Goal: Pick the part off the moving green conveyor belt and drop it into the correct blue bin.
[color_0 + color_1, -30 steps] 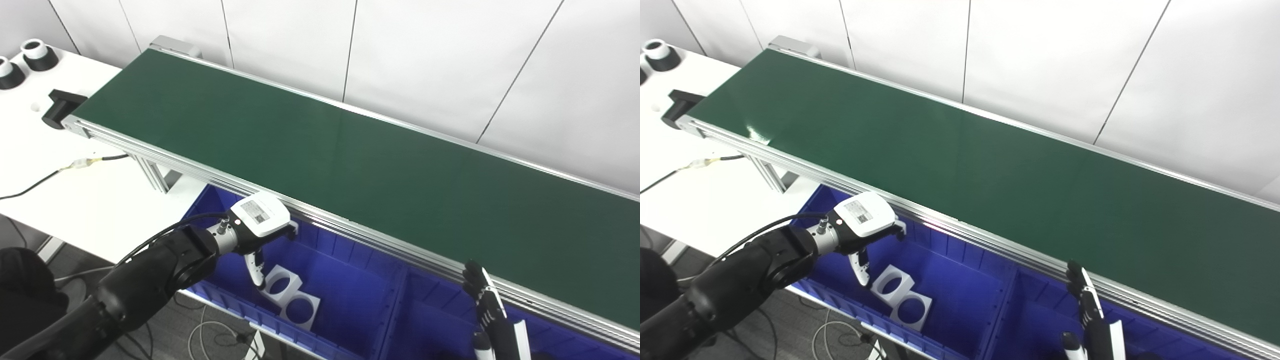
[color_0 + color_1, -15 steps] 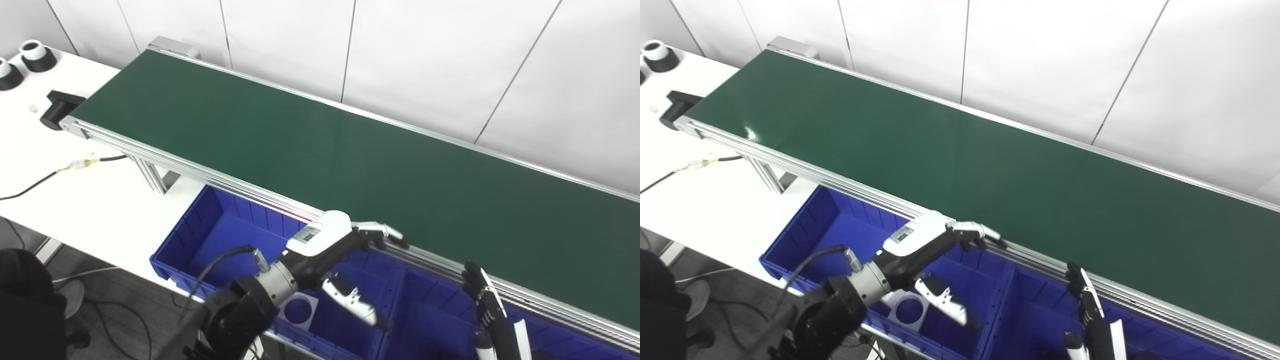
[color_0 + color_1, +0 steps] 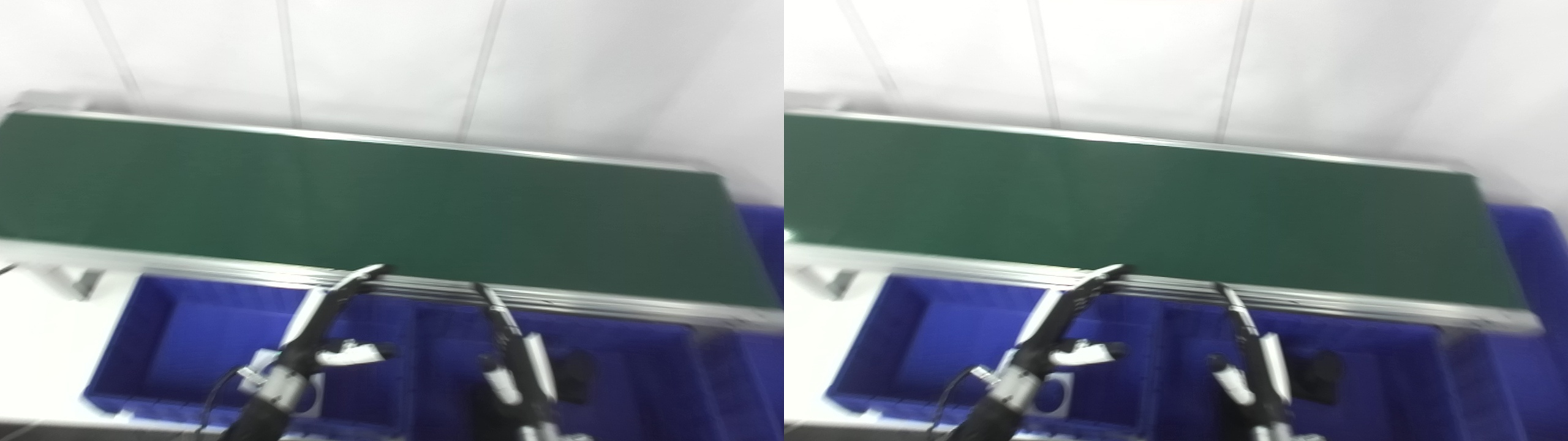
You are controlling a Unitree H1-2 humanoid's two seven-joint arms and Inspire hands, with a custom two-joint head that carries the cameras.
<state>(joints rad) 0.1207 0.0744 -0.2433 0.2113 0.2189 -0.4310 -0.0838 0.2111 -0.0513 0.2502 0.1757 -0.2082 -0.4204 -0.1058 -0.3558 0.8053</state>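
Observation:
The green conveyor belt (image 3: 392, 208) runs across the blurred picture and carries no part. Below its near rail stand two blue bins. My left hand (image 3: 324, 324) hangs over the left bin (image 3: 184, 331), open, fingers stretched up toward the rail, thumb out to the right, holding nothing. A white part with a round hole (image 3: 1053, 392) lies in that bin beside the wrist. My right hand (image 3: 514, 355) stands edge-on over the right bin (image 3: 625, 367), fingers straight and pointing up, empty.
A dark object (image 3: 1323, 367) lies in the right bin, too blurred to name. Another blue bin (image 3: 762, 245) shows past the belt's right end. White table surface (image 3: 37, 343) lies at the left, and a white panelled wall (image 3: 392, 67) is behind the belt.
The whole picture has swung and blurred, so the camera moved. The left hand rose out of the left bin, shifted right and spread its fingers. The right hand kept its pose.

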